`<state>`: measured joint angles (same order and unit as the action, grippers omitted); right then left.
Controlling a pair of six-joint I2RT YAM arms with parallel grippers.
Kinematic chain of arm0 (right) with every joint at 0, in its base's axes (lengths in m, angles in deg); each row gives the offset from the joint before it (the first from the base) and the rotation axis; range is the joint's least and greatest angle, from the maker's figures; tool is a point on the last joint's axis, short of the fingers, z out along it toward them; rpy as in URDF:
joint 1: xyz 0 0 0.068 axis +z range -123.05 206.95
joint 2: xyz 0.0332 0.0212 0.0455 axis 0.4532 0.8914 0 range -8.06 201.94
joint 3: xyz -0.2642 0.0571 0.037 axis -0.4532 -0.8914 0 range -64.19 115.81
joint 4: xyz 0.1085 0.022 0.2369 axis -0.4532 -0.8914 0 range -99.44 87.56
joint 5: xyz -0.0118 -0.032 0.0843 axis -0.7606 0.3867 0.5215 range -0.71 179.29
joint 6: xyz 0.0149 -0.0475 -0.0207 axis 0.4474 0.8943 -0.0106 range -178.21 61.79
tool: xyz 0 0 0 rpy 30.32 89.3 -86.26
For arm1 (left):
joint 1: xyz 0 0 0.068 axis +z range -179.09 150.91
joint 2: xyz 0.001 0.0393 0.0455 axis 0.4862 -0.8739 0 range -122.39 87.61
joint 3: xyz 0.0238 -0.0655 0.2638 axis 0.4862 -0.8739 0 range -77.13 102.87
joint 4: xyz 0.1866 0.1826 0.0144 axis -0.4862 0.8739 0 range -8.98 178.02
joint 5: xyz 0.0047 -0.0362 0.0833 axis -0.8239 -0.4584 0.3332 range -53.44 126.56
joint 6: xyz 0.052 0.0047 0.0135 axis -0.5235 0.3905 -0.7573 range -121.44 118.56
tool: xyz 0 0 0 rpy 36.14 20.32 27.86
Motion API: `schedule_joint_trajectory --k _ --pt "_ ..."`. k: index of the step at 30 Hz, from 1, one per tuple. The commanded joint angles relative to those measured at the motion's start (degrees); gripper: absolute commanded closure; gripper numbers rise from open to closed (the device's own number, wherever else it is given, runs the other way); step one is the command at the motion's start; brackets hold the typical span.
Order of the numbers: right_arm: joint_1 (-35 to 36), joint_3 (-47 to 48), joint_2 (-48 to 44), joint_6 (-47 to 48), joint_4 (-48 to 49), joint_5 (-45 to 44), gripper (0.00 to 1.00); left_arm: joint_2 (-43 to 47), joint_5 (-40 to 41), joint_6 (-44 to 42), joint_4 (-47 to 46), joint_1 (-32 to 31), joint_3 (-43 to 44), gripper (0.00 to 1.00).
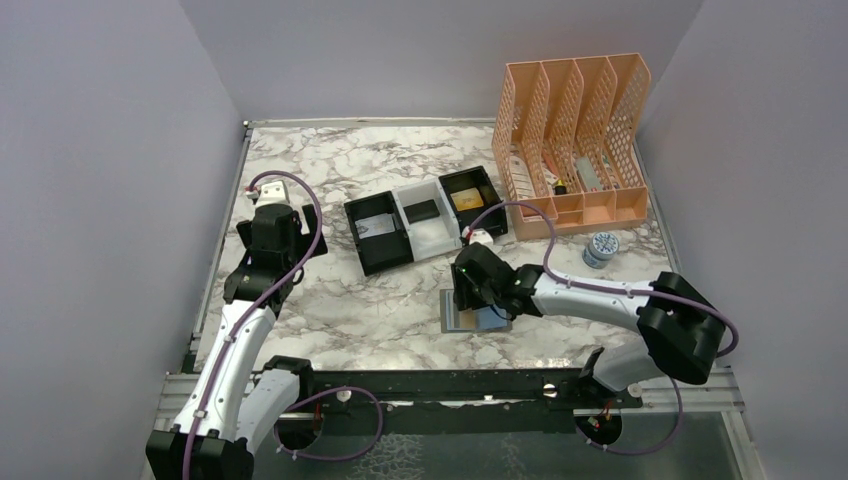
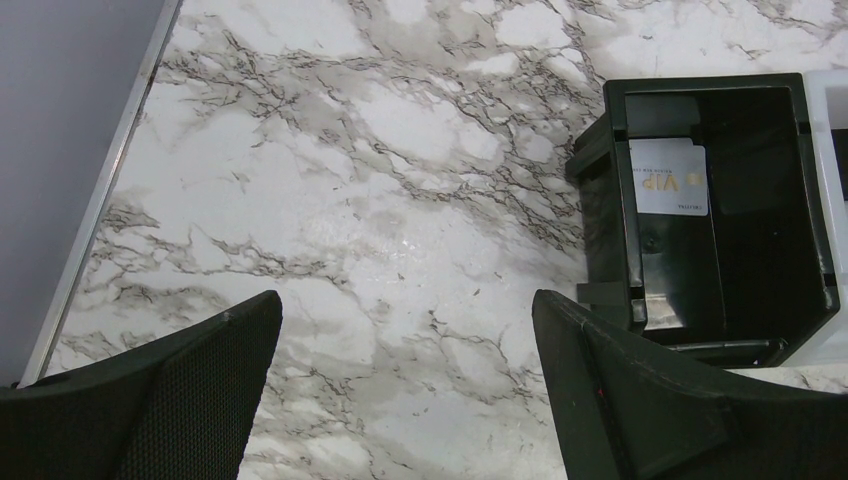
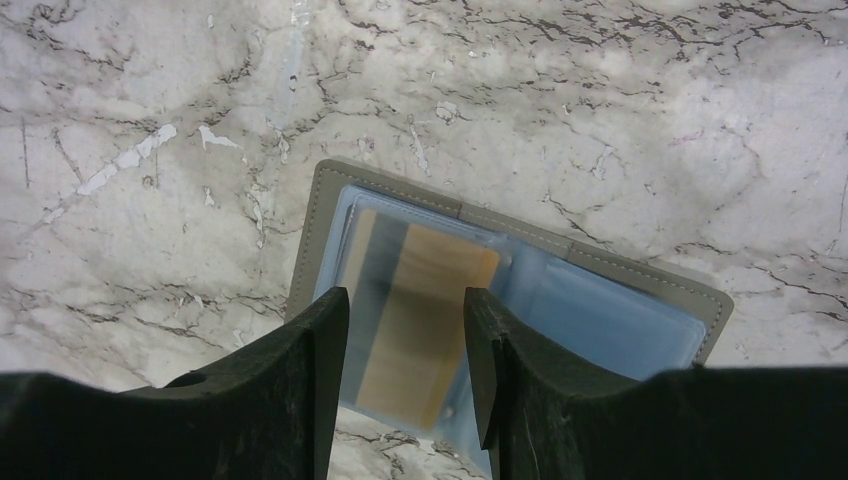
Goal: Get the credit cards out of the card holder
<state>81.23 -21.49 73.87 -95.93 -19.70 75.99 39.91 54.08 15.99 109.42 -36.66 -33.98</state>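
Right gripper: half-open astride gold credit card, apparently ungripped.
Card holder: near bench's front edge, unemptied.
Left gripper: wide, empty.

Only thing I can actually read is "VIP", upside down on the white card in the black tray; the smaller print's too tiny.

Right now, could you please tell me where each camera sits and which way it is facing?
Top external: above and behind the arms, looking down over the marble table; both arms show.
Left wrist: on the left arm, looking down at bare marble and the tray; its wide-open jaws show.
Right wrist: on the right arm, looking straight down at the open card holder; its jaws straddle the gold card.
Shared: top and right wrist both see the card holder.
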Motion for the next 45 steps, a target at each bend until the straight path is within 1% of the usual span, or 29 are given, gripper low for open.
schedule_joint_trajectory --k 1,8,10,17,21,25,27,29,31,33,34,40,45 --pt "1.38 2.12 2.39 -1.39 -2.13 -3.82 0.54 -0.18 -1.04 -0.29 -1.39 0.25 -0.57 0.01" --pt "1.79 2.62 6.86 -2.18 -2.52 -4.34 0.55 -0.11 -1.0 -0.24 -1.43 0.19 -0.79 0.01" --pt "1.89 2.65 8.05 -2.25 -2.47 -4.35 0.58 -0.16 -1.16 -0.28 -1.46 0.2 -0.79 0.01" --pt "2.2 2.4 9.31 -3.05 -2.96 -7.38 0.73 -0.4 -1.84 -0.29 -1.67 0.2 -0.84 0.01" --pt "2.22 1.85 8.34 -3.1 -1.72 -6.51 0.82 -0.38 -4.28 -0.53 -1.93 0.21 -0.72 0.01" --pt "2.21 1.38 7.19 -2.89 0.09 -4.88 0.89 -0.5 -11.29 -0.4 -3.39 0.2 -0.84 0.01" --pt "2.22 1.5 6.34 -2.89 0.24 -4.96 0.93 -0.41 -16.21 0.23 -4.11 0.19 -0.94 0.03" --pt "2.11 1.48 5.01 -2.77 0.71 -5.0 0.94 -0.33 -24.98 2.09 -4.47 0.18 -0.69 0.07" --pt "2.14 1.36 4.07 -2.67 1.12 -4.75 0.95 -0.75 -33.23 4.9 -5.43 -0.15 -0.6 0.08" --pt "2.04 0.82 3.15 -2.52 2.42 -3.53 0.97 -0.76 -38.26 7.71 -7.67 -1.8 -1.62 0.08" --pt "1.91 0.51 2.82 -2.57 3.36 -2.66 0.97 -0.48 -39.29 8.76 -9.5 -3.45 -2.35 0.08" --pt "0.41 -1.36 0.96 -3.84 7.02 3.16 0.97 -1.81 -38.7 12.54 -15.05 -16.13 -6.34 0.08" --pt "-1.91 -3.42 -0.98 -3.81 10.3 8.15 0.97 -2.95 -39.09 19.45 -24.32 -21.56 -11.8 0.08"
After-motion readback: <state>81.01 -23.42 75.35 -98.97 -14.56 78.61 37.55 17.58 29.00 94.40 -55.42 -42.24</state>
